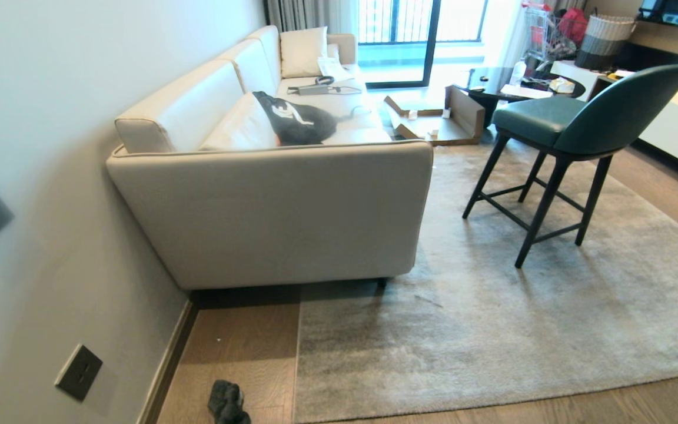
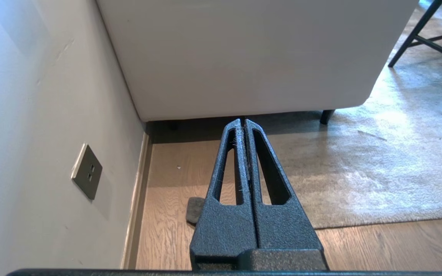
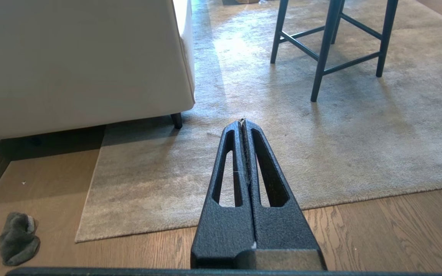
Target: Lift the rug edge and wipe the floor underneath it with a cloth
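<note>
Living rm: cloth (image 3: 17,239) lies crumpled on bare floor (image 1: 245,347) by the wall, just beside the rug edge (image 1: 299,359). Both grippers, left (image 2: 243,123) & right (image 3: 243,123), pressed shut, holding nothing. Cloth looks soft, light; pinch a fold. Rug prob. floppy, heavier; lift at corner. Sofa (image 1: 292,218), chair (image 1: 574,129) sit on rug.

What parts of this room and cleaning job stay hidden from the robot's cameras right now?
- Cloth: head view's bottom edge cuts it off; in the left wrist view the shut left gripper covers most of it.
- Floor beneath the rug edge: hidden, the rug lies flat.
- Under the sofa: in shadow in every view.
</note>
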Robot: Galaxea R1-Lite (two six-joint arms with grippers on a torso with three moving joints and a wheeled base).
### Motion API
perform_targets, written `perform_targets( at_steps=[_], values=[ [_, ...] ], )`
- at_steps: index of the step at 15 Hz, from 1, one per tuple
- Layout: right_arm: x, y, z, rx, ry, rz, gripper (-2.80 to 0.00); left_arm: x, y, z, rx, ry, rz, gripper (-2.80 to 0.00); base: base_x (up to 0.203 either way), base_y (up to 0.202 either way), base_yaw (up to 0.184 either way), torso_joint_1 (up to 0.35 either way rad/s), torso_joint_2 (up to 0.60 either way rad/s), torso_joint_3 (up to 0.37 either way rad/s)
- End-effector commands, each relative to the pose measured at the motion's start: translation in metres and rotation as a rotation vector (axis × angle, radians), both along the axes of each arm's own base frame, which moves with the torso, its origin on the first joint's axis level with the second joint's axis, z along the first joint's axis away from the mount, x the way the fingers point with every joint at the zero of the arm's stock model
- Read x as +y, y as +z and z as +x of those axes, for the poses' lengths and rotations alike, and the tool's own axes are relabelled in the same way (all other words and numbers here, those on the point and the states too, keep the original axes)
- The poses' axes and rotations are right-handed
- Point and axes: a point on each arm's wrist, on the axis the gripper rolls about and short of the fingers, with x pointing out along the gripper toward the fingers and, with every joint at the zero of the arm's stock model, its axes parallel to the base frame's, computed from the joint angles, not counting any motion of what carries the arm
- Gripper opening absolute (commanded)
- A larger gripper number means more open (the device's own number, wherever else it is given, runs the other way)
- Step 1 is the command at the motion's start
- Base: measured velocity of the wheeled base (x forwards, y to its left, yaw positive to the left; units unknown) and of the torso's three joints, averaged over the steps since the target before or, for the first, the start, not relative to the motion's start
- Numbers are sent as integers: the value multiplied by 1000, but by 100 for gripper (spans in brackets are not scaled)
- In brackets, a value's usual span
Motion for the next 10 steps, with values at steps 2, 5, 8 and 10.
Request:
perform_targets(
  at_steps=[2, 5, 8, 10],
  values=[
    [0, 0, 0, 1, 0, 0, -280, 0, 0, 0, 0, 0, 0, -280, 0, 0, 0, 0, 0, 0],
    [0, 0, 0, 1, 1, 0, -280, 0, 0, 0, 0, 0, 0, -280, 0, 0, 0, 0, 0, 0],
    [0, 0, 0, 1, -1, 0, -280, 0, 0, 0, 0, 0, 0, -280, 0, 0, 0, 0, 0, 0],
    [0, 0, 0, 3, -1, 3, -280, 0, 0, 0, 0, 0, 0, -280, 0, 0, 0, 0, 0, 0]
  ],
)
